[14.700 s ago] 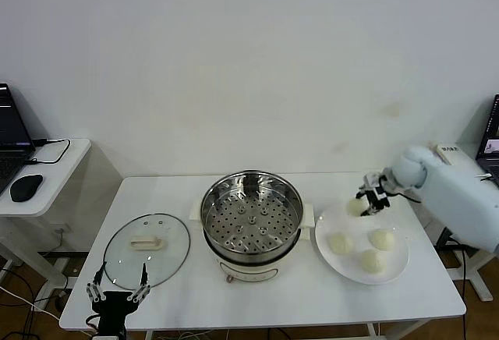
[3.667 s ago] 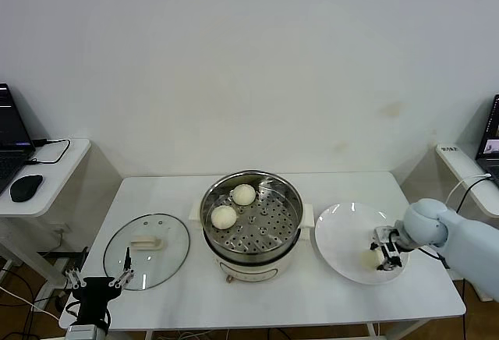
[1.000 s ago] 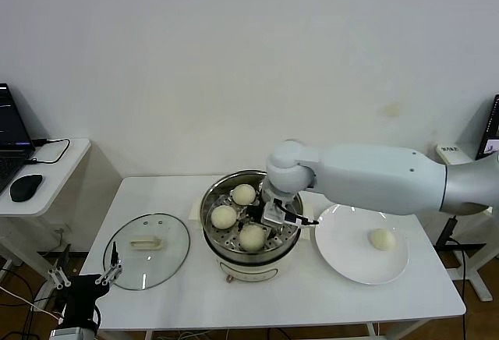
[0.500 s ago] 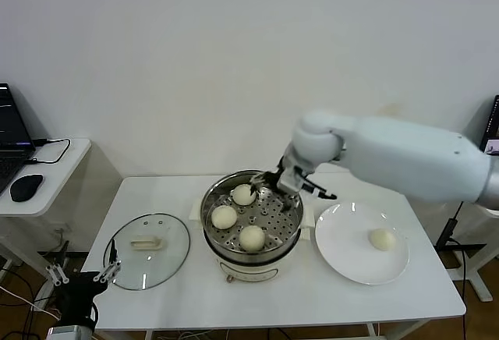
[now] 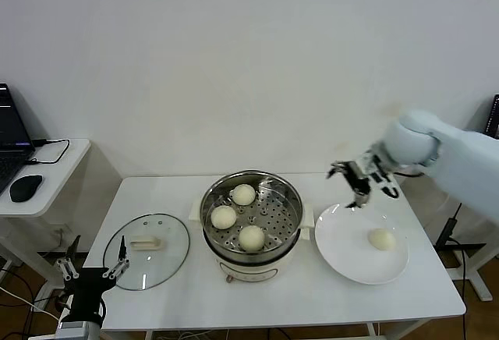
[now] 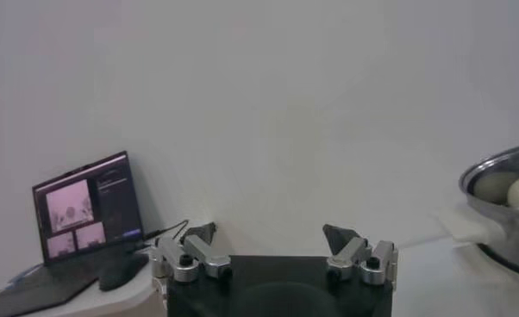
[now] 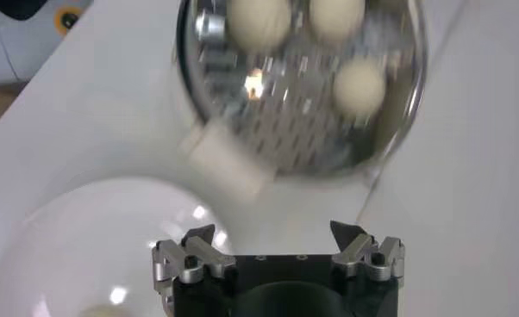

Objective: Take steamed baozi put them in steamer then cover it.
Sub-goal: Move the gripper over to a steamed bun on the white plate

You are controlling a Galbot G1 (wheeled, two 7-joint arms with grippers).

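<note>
On table, unlabelled steamer [image 5: 251, 217], three steamed baozi [image 5: 251, 237] inside

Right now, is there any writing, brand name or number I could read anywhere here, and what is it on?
No text is readable.
Laptop screen: shows small picture panels and a line of text, too small to read.
Steamer, cover, plate: no label or marking visible.

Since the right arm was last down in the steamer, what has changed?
The right gripper has let go of the third cream-white bun, left it in the shiny steel steamer, and swung open and empty over the white plate. One bun remains there. The glass lid stayed put, but the left gripper moved up.
</note>
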